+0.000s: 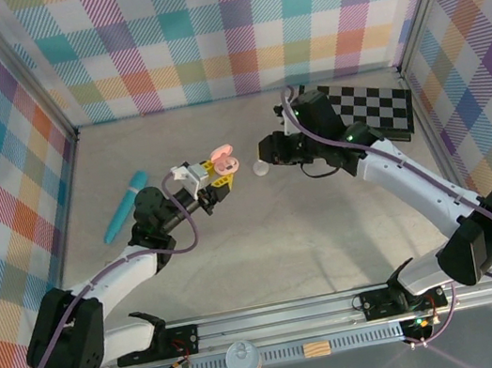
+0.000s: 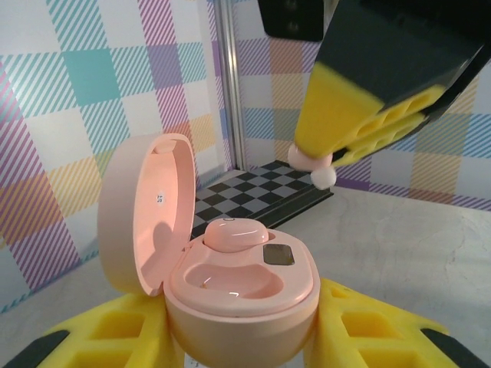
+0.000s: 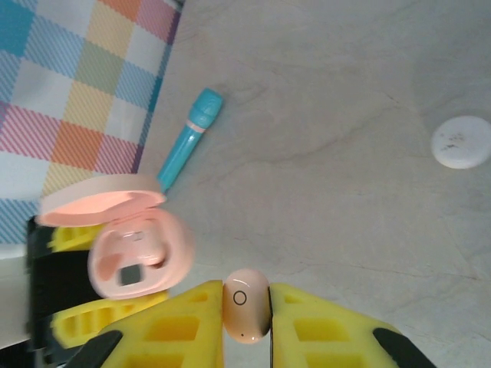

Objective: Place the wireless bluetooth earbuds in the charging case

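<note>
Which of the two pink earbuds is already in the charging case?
The earbud seated in the open pink case; the other earbud is pinched in the right gripper.

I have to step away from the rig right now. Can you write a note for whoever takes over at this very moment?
Left hand: shut on the charging case, whose lid is open.
Right hand: shut on a pink earbud, near the case but apart from it.
Done: a second earbud sits in one slot of the case.
Left: the other slot is empty. Probably lower the pink earbud into it, then release.
</note>
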